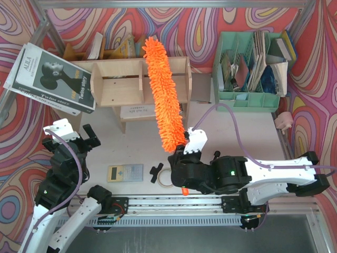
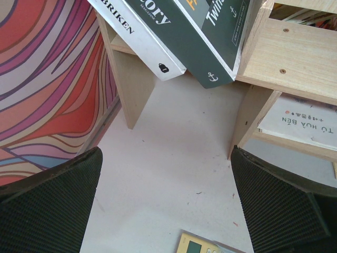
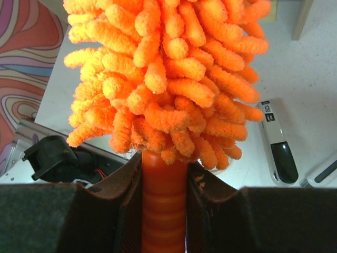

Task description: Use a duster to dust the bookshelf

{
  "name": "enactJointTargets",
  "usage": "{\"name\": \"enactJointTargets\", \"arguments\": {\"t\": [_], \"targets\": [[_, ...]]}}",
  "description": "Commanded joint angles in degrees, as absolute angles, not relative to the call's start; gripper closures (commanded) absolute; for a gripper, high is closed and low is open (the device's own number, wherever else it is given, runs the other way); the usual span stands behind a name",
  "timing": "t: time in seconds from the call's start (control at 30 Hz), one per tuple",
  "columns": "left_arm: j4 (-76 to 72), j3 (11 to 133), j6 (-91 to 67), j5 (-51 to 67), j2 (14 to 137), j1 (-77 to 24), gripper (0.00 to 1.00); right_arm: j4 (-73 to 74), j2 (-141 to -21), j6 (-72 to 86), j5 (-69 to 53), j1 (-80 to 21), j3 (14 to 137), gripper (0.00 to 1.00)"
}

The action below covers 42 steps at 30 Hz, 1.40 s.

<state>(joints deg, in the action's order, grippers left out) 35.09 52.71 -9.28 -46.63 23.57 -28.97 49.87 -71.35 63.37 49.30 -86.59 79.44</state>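
right gripper [image 3: 164, 182]: jaws clamped on the duster's smooth orange handle, just below the fluff. Firm two-sided grip in the wrist view.
left gripper [image 2: 166, 211]: jaws wide apart, holding nothing. It sits at near-left and faces the bookshelf's left leg.
duster [image 1: 164, 92]: held by the right arm. Its long axis runs near to far and leans slightly left, with the handle at the near end and the tip at the far end.
bookshelf [image 1: 118, 79]: far centre-left. Its long axis runs left to right, so the duster crosses it almost square.
overlap: the fluff lies across the right compartment, between the right divider and the right end panel, and the tip sticks out past the far edge.
contact: can't tell from the top view whether the fluff touches the top board or hangs just above it.
key relation: the undusted length of shelf lies to the left of the duster. My read is that the next stroke is a sideways sweep to the left with the duster kept crosswise.
nearer arm: the right one. It already has the tool and reaches the shelf from near-right.
risk: a magazine [image 1: 52, 79] leans on the shelf's left end, and a full leftward sweep could knock it.
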Motion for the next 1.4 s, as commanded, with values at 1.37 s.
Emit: {"name": "enactJointTargets", "arguments": {"t": [1.37], "targets": [[35.7,53.1,-9.8,-47.0,23.1,-28.7,0.02,59.4,-59.4,57.8,56.8,-76.8,76.5,1.0]]}}
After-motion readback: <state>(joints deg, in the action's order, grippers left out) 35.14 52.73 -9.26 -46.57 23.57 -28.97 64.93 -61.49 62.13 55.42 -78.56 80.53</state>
